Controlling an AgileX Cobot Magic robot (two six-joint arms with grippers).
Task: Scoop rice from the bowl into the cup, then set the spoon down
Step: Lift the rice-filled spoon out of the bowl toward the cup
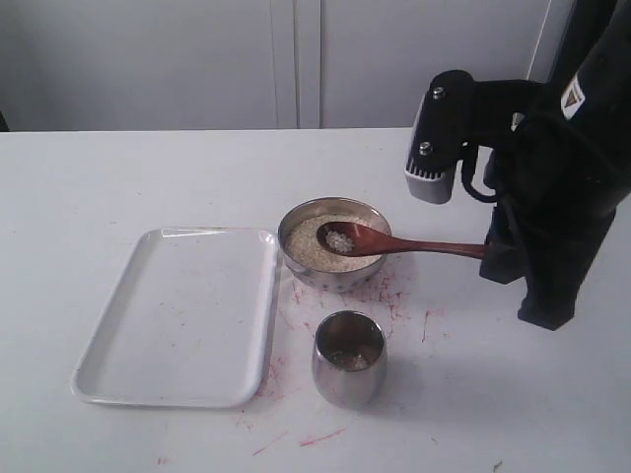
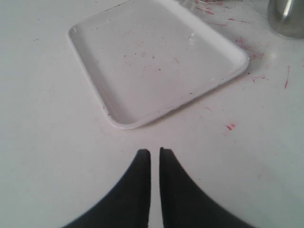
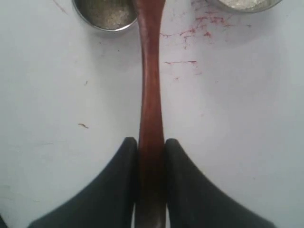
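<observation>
The steel bowl (image 1: 299,219) holds pale rice (image 1: 308,246) in the middle of the table. The dark wooden spoon (image 1: 424,245) lies level over it, its scoop carrying a small heap of rice above the bowl. My right gripper (image 1: 490,251) is shut on the end of the spoon's handle (image 3: 151,95), with the fingers (image 3: 124,161) pressed on both sides. The steel cup (image 1: 349,357) stands in front of the bowl, and a little rice shows in the cup's bottom (image 3: 105,14). My left gripper (image 2: 155,151) hovers slightly open and empty over bare table next to the tray.
A white rectangular tray (image 1: 182,315) lies left of the bowl and cup, empty. Red streaks stain the table (image 1: 394,296) around the bowl and cup. The right arm's black body (image 1: 562,197) fills the right side.
</observation>
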